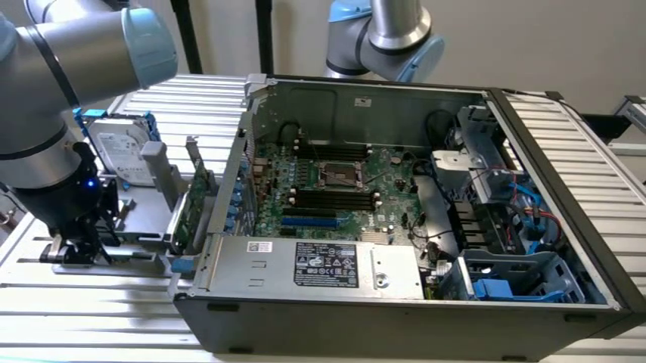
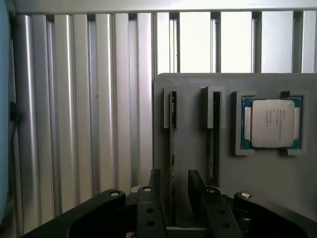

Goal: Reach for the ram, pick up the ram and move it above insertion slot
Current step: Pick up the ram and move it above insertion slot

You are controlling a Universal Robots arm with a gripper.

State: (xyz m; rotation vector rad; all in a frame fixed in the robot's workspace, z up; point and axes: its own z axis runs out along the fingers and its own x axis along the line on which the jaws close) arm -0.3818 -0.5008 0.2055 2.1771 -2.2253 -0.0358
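soft, even white light fills the exterior view, and the ribbed desk (image 1: 111, 302) throws pale glare off its slats. the inside of the computer case (image 1: 404, 98) is dimmer, darkest around its drive bays. in the wrist view the desk's far slats burn out to white, the black jaws sit in shadow, and the processor's lid (image 2: 273, 123) catches a dull sheen.

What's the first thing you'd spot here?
The big open computer case in the middle, with its green motherboard showing. At the exterior view's left the robot's gripper is down at a grey holder, open and straddling the ram. A shiny processor chip sits nearby.
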